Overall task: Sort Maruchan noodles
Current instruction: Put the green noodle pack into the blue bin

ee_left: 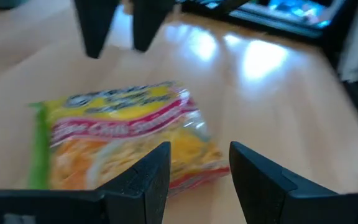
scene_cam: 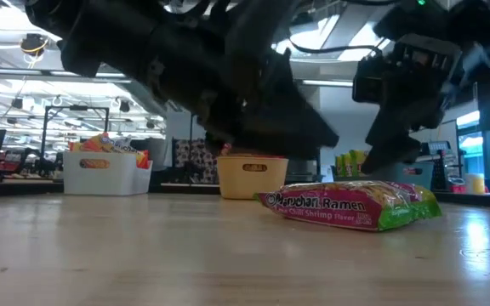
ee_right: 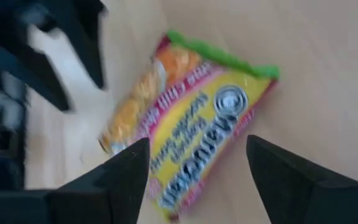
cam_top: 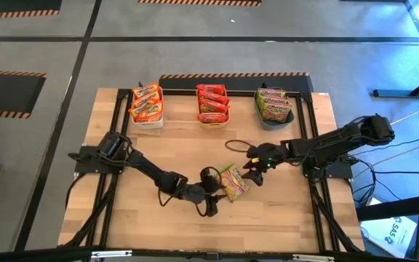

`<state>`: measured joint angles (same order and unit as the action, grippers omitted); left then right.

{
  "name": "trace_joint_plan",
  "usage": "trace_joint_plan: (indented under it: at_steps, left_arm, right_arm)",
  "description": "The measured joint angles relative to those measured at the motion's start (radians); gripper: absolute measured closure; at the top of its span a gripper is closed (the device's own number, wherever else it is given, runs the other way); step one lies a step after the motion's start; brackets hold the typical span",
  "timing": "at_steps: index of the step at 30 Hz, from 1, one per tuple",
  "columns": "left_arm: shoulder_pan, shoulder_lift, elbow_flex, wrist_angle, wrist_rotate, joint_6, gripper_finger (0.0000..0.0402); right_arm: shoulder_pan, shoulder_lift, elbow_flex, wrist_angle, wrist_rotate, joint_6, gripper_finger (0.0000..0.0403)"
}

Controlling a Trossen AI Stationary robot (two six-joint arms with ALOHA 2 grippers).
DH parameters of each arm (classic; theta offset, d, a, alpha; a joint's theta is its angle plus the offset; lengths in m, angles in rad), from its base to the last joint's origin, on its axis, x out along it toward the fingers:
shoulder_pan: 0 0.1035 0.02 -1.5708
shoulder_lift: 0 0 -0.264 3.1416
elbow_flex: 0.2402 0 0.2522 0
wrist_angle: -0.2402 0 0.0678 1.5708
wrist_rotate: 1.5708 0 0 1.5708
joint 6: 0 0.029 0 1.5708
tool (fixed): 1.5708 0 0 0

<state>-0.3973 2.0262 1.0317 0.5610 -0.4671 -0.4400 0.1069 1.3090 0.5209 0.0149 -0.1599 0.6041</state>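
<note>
Right gripper (cam_top: 254,169) fingers spread apart, nothing between them, hovering just above the far edge of a green-yellow Maruchan Ramen chili shrimp packet (cam_top: 233,182); right wrist view shows both dark fingers (ee_right: 120,180) wide, packet (ee_right: 191,118) lying below them. Left gripper (cam_top: 214,183) also parted, empty, at the packet's other side; its fingers (ee_left: 143,180) sit right at the near edge of the packet (ee_left: 123,140), and the right arm's fingers show beyond the packet. Low view: packet (scene_cam: 351,204) lies flat on the wooden table (scene_cam: 143,255), front up, both grippers above it, not gripping.

Packet is mid-table, a little toward the right arm, well apart from the bins. Far edge of table: white bin (cam_top: 146,105) with orange-yellow packets, orange bin (cam_top: 213,105) with red packets, grey-blue bin (cam_top: 274,107) with green-yellow packets, in a row from left to right.
</note>
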Motion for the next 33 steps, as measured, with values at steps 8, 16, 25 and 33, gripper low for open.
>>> trace_joint_plan:
  at_steps: [8,16,25,33]
  left_arm:
    - [0.001,0.000,-0.001,-0.145,-0.110,0.050,0.0243]
    - [0.000,0.063,-0.002,-0.151,-0.100,-0.001,0.0243]
    - [0.000,0.094,-0.001,-0.152,-0.104,-0.036,0.0243]
    - [0.000,0.094,-0.001,-0.152,-0.103,-0.026,0.0243]
  right_arm:
    - [-0.010,0.000,-0.155,0.358,0.062,0.126,0.0149]
    - [-0.009,0.038,-0.155,0.351,0.009,0.158,0.0149]
    - [-0.009,0.145,-0.155,0.381,-0.012,0.237,0.0145]
    - [-0.009,0.251,-0.151,0.484,-0.054,0.317,0.0096]
